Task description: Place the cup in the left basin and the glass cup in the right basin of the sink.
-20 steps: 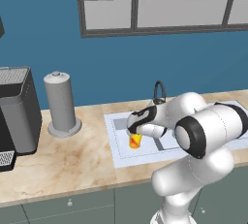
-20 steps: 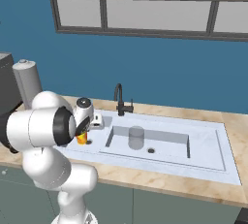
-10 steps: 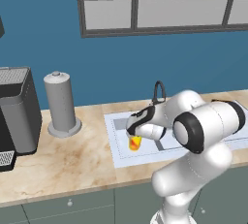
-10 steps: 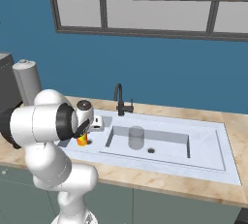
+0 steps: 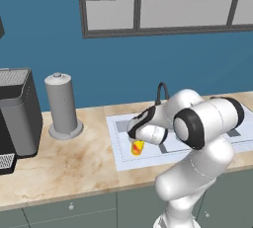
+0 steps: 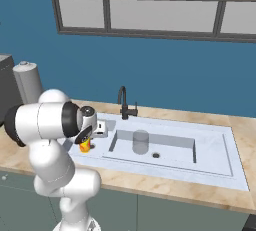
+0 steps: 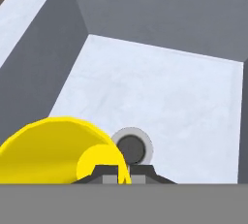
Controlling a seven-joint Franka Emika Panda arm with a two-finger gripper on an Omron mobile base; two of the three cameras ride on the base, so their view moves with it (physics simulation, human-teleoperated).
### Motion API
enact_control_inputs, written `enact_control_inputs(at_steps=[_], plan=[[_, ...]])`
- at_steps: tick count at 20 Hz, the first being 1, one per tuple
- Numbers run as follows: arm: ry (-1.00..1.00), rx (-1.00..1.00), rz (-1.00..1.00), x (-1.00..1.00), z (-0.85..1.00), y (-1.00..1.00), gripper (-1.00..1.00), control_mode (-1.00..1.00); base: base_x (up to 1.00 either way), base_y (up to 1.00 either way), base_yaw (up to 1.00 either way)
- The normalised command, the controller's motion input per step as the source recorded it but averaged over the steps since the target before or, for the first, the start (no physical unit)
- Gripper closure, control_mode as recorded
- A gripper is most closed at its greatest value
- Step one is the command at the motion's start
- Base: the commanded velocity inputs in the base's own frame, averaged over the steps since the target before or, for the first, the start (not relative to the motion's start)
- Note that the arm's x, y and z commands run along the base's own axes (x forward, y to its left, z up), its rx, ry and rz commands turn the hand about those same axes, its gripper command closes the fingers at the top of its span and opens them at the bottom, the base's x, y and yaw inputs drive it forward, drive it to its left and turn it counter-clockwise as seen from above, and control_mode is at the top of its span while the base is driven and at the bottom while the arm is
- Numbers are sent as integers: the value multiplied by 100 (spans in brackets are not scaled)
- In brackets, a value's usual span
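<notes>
My gripper (image 5: pixel 137 142) is shut on the rim of the cup (image 5: pixel 137 148), a small yellow cup with red-orange splashes. It hangs tilted, low inside the left basin (image 7: pixel 160 97) of the sink (image 6: pixel 215 145). The hand view looks past the cup (image 7: pixel 53 150) and my gripper (image 7: pixel 118 174) down at the basin floor and its round drain (image 7: pixel 130 146). In the right base view the cup (image 6: pixel 85 145) sits under my gripper (image 6: pixel 86 138). The glass cup (image 6: pixel 140 141), a grey see-through tumbler, stands upright in the right basin (image 6: pixel 172 154).
A slim black faucet (image 6: pixel 123 102) rises behind the sink. A tall grey cylinder on a round base (image 5: pixel 62 106) and a dark coffee machine (image 5: pixel 17 113) stand on the marble counter to the left. The basin walls close in around the cup.
The gripper has sunk a little deeper into the left basin with the cup. The glass cup has stayed where it was.
</notes>
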Motion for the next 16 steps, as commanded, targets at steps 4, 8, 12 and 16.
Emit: enact_control_inputs(at_steps=[4,8,12,16], plan=[[-5,0,0,0,-23,0,100,-100,0,0,0],[-9,0,0,0,-17,0,100,-100,0,0,0],[-12,0,0,0,-5,0,100,-100,0,0,0],[-15,0,0,0,0,0,100,-100,0,0,0]])
